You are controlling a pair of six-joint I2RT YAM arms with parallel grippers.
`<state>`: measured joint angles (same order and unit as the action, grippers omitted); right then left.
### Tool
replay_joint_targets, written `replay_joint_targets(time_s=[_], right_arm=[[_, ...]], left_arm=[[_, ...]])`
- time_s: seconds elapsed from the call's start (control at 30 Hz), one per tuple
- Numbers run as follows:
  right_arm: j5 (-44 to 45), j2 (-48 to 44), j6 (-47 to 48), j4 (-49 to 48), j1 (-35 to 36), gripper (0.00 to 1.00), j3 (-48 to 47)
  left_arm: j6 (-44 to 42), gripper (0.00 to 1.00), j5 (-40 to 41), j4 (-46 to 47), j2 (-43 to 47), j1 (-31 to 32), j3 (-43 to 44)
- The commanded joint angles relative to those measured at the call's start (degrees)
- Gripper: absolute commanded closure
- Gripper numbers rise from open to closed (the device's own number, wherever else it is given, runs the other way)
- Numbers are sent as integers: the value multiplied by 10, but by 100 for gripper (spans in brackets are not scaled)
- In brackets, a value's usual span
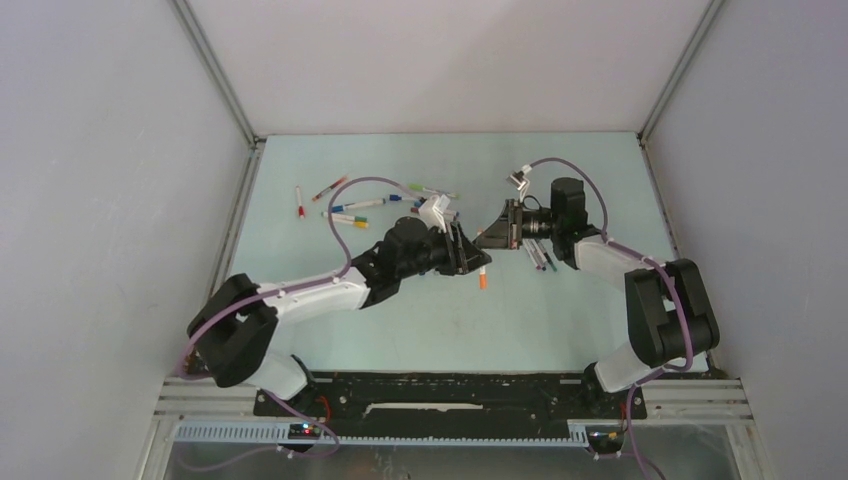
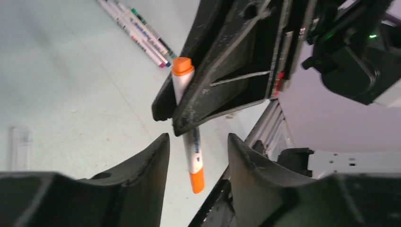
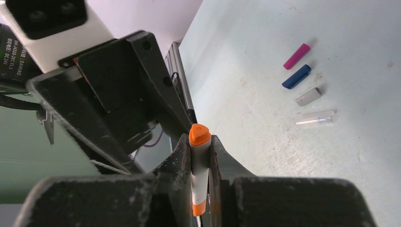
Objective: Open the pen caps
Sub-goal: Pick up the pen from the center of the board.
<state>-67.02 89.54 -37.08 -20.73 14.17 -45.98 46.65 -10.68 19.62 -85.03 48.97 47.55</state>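
Centre of the top view, over the table (image 1: pixel 300 320): slim white pen (image 3: pixel 200 172), orange at both ends, printed barrel, held level, front to back. Pinched near its far end by the right hand (image 3: pixel 200 146), clamped tight. Straddled further along by the left hand (image 2: pixel 198 142), fingers parted, not touching. Loose pen caps (image 3: pixel 296 76), pink, blue, grey and clear, lie upper right in the right wrist view.
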Motion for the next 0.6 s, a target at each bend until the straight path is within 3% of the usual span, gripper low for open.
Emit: replay_joint_targets(time_s=[0.0, 0.13, 0.33, 0.57], right_arm=[[-26, -15, -9, -13, -24, 100, -21], [-45, -24, -11, -17, -41, 100, -21], [-69, -23, -25, -28, -60, 100, -21], [-66, -18, -37, -28, -68, 100, -21]], left_arm=[[-11, 39, -7, 68, 53, 3, -21], [-19, 20, -18, 95, 71, 3, -46], [5, 21, -49, 133, 41, 4, -50], [24, 29, -53, 136, -12, 23, -20]])
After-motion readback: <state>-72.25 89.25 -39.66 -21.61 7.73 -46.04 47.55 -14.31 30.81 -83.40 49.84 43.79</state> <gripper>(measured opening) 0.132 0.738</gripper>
